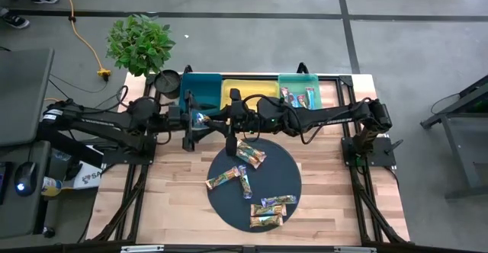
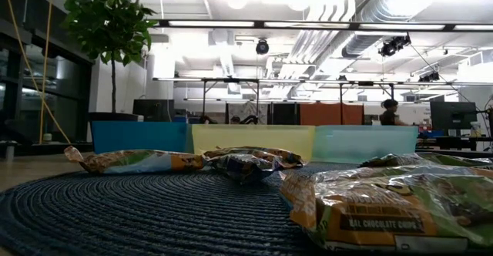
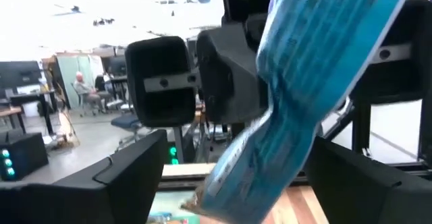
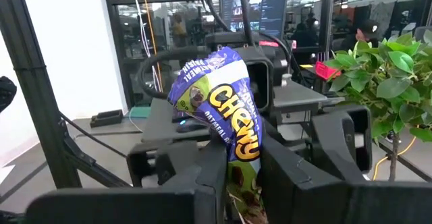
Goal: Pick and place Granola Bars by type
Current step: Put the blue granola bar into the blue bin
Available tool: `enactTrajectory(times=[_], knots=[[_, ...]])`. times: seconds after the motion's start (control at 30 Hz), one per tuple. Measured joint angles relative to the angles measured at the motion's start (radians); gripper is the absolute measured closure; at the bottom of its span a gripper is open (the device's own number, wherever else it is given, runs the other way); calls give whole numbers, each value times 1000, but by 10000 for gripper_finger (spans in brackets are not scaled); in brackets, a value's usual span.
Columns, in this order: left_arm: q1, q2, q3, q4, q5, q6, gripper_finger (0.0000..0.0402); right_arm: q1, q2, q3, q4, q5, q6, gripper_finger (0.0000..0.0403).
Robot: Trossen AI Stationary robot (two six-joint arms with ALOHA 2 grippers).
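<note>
Six or so granola bars (image 1: 246,183) lie unsorted on the dark round mat (image 1: 290,178), judging by the high view; that mat serves as landmark.

Left of the mat's far edge: left hand (image 1: 197,120) raised over the desk (image 1: 171,200), between the mat and the teal bin (image 1: 200,86). It looks still open around a blue bar (image 3: 317,82); left wrist view shows the wrapper hanging between its dark fingers (image 3: 162,82). Teal bin looks bare inside, as far as can be told.

Over the mat's far edge: right hand (image 1: 231,127), meeting the left one. Right wrist view shows a blue-and-yellow Chewy bar (image 4: 226,119) upright between its fingers (image 4: 283,177). Whether this is the same bar, between both hands, cannot be settled; the right hand is closed on it.

Beyond the mat, centre: yellow bin (image 1: 248,91), contents hidden by the arms.

Beyond the mat, right: green bin (image 1: 313,80), holding two or three bars (image 1: 299,97).

Judgement: early-to-middle. One type begun in the green bin, one bar in transit, most of the pile left.
</note>
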Motion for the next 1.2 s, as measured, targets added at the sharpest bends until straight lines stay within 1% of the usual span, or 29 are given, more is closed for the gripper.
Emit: enactTrajectory(times=[0.1,0.3,0.53,0.67,0.8,1.2], knots=[[0,0,4,-21,0,3,105,0,0,0,0,0,0,345],[0,1,4,-81,7,4,170,0,0,0,0,5,0,345],[0,0,4,-76,7,4,243,-2,0,0,0,7,0,345],[0,0,4,-76,7,4,273,-2,0,0,0,8,0,345],[0,0,4,-76,6,-3,288,-2,0,0,0,8,0,345],[0,0,4,-81,-19,-4,291,-2,0,0,7,9,-1,345]])
